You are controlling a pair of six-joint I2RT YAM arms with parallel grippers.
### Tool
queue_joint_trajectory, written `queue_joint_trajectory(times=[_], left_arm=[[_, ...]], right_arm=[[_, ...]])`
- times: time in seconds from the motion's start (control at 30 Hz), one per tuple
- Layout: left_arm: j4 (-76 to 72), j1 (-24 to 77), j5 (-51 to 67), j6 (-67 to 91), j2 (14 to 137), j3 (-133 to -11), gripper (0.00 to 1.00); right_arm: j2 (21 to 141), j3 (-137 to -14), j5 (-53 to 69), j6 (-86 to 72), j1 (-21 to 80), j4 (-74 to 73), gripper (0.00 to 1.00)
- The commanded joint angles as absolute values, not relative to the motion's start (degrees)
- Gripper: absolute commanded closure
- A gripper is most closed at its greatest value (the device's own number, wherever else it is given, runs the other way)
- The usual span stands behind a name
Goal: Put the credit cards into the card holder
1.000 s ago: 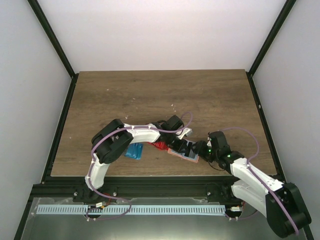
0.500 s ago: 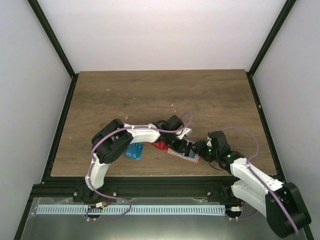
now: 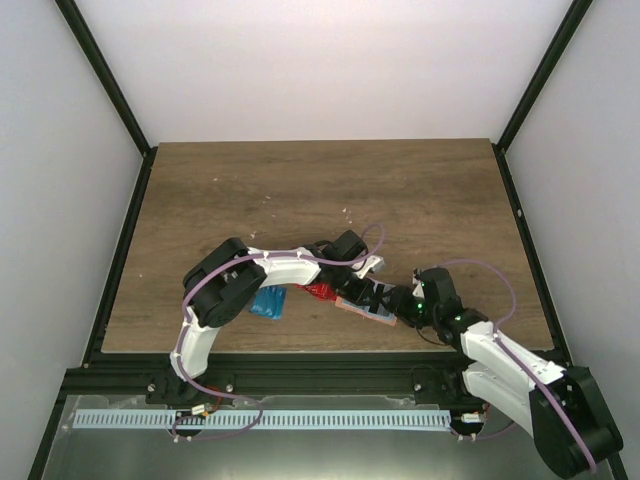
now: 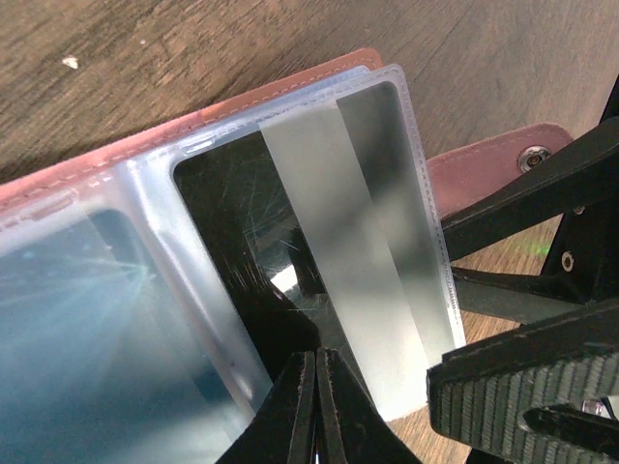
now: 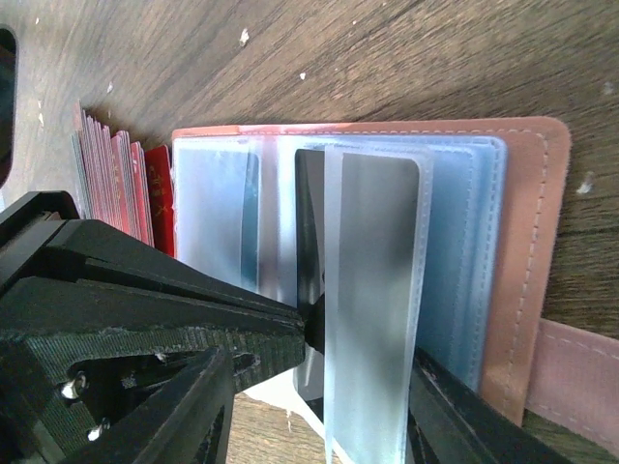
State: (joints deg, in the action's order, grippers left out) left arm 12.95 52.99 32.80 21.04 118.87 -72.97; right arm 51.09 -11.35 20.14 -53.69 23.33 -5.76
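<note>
The card holder [image 3: 362,306] lies open low in the overhead view, just right of centre, near the front edge of the table [image 3: 300,190], with its clear sleeves facing up. In the left-wrist shot we've got the dark card [image 4: 242,222] looking most of the way inside a clear sleeve [image 4: 387,251]. Its long axis runs from bottom centre of the frame up towards the top.

Just short of the card's lower end is the left gripper [image 4: 315,387], fingertips pressed together, and we read that as resting on the card's face. The pocket lies to the right of that claw, away from the holder's fold. Any push has to go across the card's length, not along it. The left arm is the nearer one, since it's on the card.

The right gripper [image 5: 324,365] is on the other side, jaws apart, straddling a loose sleeve leaf. We can't tell whether it touches the leaf.

Red cards [image 5: 116,184] are stacked at upper left of the right-wrist view, just beside the holder. A blue card [image 3: 268,302] lies further left in the overhead view.
</note>
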Motion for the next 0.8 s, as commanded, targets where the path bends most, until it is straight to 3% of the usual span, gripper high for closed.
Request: queue_joint_trajectory(times=[0.0, 0.47, 0.77], left_arm=[[13.9, 53.7, 31.2, 21.9, 121.0, -73.1, 0.96], [12.4, 53.6, 33.2, 24.3, 119.4, -72.9, 0.96], [13.5, 53.2, 31.9, 25.3, 115.0, -73.0, 0.92]], right_arm=[[51.5, -10.1, 21.7, -54.6, 23.4, -3.4, 0.55], [52.4, -10.4, 18.7, -55.7, 23.4, -5.9, 0.98], [52.0, -13.4, 15.7, -54.2, 23.4, -13.4, 0.99]])
